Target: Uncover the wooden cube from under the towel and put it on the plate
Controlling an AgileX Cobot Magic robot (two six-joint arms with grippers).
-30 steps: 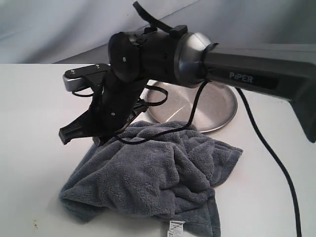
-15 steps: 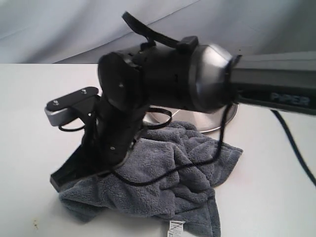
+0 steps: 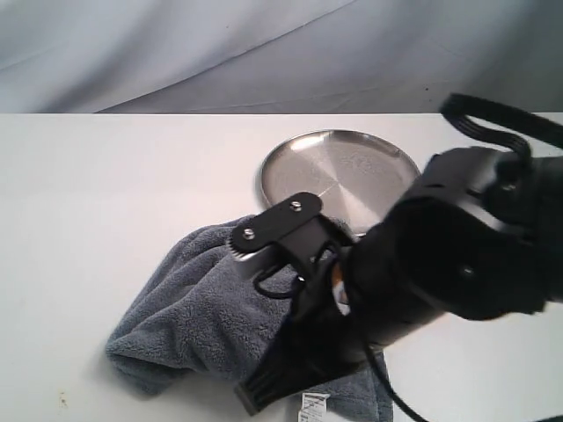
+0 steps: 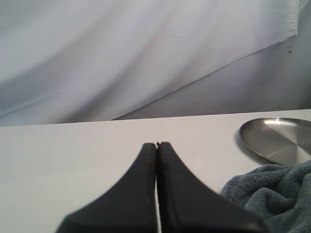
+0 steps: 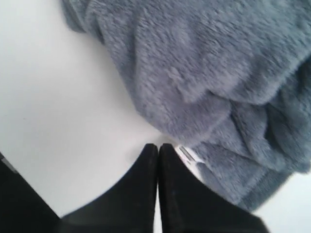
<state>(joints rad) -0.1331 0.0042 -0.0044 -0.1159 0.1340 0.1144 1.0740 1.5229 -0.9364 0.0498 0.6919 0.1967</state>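
The blue-grey towel [image 3: 189, 308] lies bunched on the white table in front of the steel plate [image 3: 339, 167], which holds nothing. The wooden cube is hidden; no part of it shows. My right gripper [image 3: 255, 397] is shut and empty, pointing down at the towel's near edge, and its arm covers the towel's right half. In the right wrist view its tips [image 5: 158, 146] sit over bare table, just beside the towel's white label [image 5: 187, 155] and the towel [image 5: 209, 73]. My left gripper [image 4: 157, 144] is shut and empty over bare table, with the plate [image 4: 279, 138] and towel [image 4: 272, 194] off to one side.
The white table [image 3: 97, 202] stretches left of the towel and behind the plate. A grey cloth backdrop [image 3: 176, 44] hangs behind the table. The right arm's black cable loops [image 3: 501, 127] near the plate's right side.
The right arm has swung from the towel's far left side across to its near right edge, leaving the plate in open view. The towel looks unmoved.
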